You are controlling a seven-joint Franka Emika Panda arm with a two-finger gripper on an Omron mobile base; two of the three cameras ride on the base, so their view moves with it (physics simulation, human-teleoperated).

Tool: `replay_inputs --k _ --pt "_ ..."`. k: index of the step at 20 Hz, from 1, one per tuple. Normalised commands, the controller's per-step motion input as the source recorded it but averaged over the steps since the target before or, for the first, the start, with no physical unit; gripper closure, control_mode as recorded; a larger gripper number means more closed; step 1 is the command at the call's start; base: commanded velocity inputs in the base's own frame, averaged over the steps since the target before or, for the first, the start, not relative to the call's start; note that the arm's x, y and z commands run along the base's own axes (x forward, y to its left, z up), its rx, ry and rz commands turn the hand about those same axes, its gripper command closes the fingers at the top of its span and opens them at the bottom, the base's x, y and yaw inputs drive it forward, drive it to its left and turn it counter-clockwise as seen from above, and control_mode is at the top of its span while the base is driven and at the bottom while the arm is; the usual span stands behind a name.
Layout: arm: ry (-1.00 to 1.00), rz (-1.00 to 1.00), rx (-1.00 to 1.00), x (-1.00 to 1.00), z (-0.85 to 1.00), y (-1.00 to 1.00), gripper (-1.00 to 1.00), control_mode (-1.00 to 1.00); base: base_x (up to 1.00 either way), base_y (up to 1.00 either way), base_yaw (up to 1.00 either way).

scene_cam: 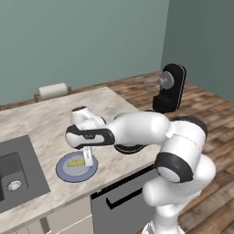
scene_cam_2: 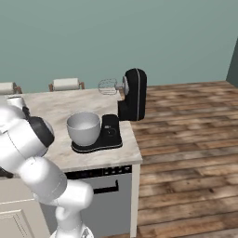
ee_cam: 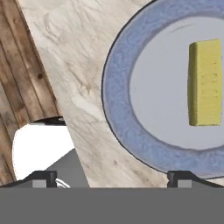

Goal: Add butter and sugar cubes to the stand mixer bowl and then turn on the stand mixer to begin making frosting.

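One butter (ee_cam: 204, 83) stick lies on plate (ee_cam: 122, 109) beneath end effector (scene_cam: 88, 160).

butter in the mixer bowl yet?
No. The butter lies on the plate, under the gripper; the bowl looks empty.

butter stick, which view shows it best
The hand view: the butter lies large and unobstructed on the blue-grey plate, its edges sharp. In the left base view it is a small yellow patch on the plate, partly behind the gripper.
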Motion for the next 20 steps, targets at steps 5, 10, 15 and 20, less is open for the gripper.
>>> replay_inputs --k 5,10,15,20 --pt "0.02 0.01 -0.06 0.2 -0.32 0.23 -1.0 -1.0 0.0 0.0 0.0" --pt "0.0 0.0 -0.06 0.29 -0.22 0.34 -1.0 -1.0 0.0 0.0 0.0" --pt "0.0 0.0 -0.01 0.37 -0.04 0.19 -1.0 -1.0 0.0 0.0 0.0" --pt "0.0 0.0 0.0 0.31 -0.06 0.07 -1.0 -1.0 0.0 0.0 0.0"
